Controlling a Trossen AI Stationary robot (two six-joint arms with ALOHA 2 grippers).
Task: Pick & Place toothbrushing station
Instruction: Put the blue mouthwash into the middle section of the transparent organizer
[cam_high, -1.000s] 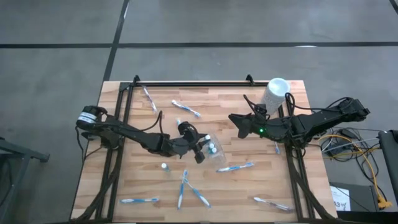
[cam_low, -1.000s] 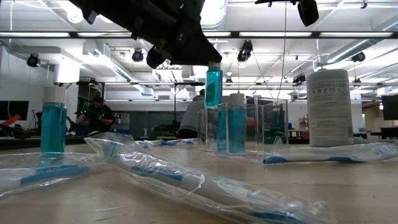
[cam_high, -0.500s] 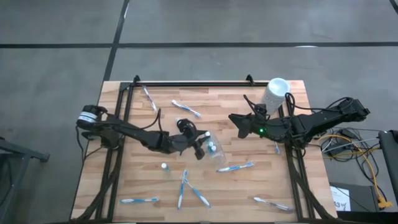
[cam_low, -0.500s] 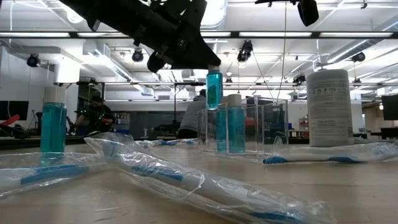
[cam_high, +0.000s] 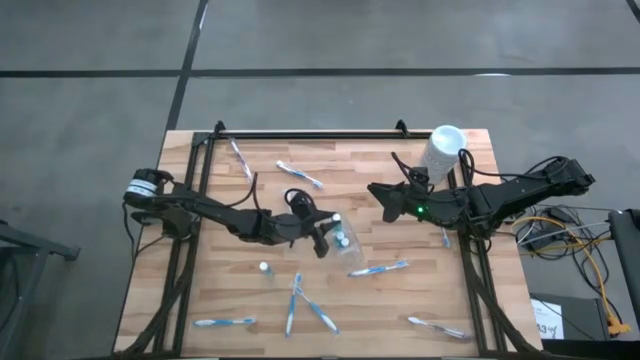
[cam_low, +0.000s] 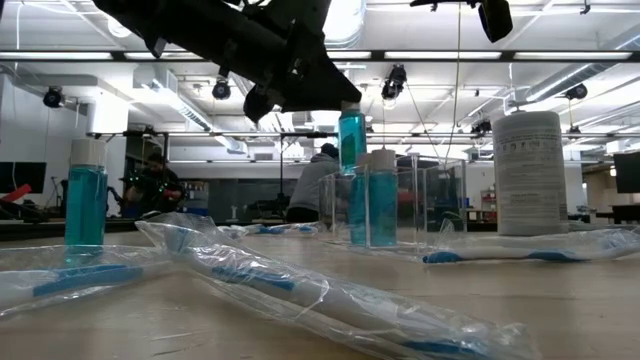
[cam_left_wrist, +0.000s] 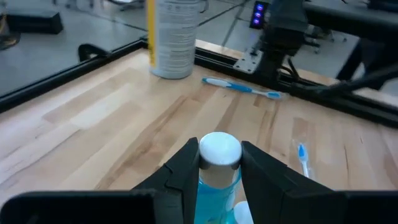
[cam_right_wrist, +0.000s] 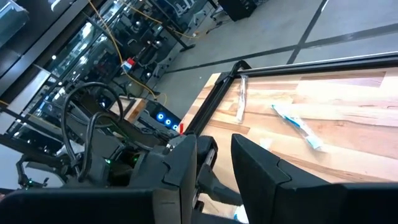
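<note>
My left gripper (cam_high: 325, 233) is shut on a small blue white-capped tube (cam_low: 351, 138) near the table's middle. The tube hangs just above two like tubes (cam_low: 372, 208) that stand in the clear plastic box (cam_low: 425, 200), which also shows in the high view (cam_high: 350, 252). Another tube (cam_high: 264, 268) stands on its base toward the near left. Several wrapped blue-and-white toothbrushes (cam_high: 300, 175) (cam_high: 378, 268) lie flat about the table. My right gripper (cam_high: 380, 194) is slightly open and empty, right of the box. My left gripper pinches the tube's top end at the white cap (cam_left_wrist: 219, 151) between its two fingers (cam_left_wrist: 186, 167). They come slanting down from the table's left. The tube hangs upright below them, lifted clear, its blue body (cam_low: 351, 140) over the tubes in the box.
The tall white cylinder (cam_high: 442, 152) stands at the far right. More toothbrushes lie at the near edge (cam_high: 225, 322) (cam_high: 437, 326) and far left (cam_high: 238, 157). A black rail (cam_high: 310, 133) runs along the far edge. People show in the room beyond (cam_low: 318, 185).
My left gripper has carried the blue tube a little toward the table's right edge, over the clear box. The tube has stayed upright and clear of the table.
</note>
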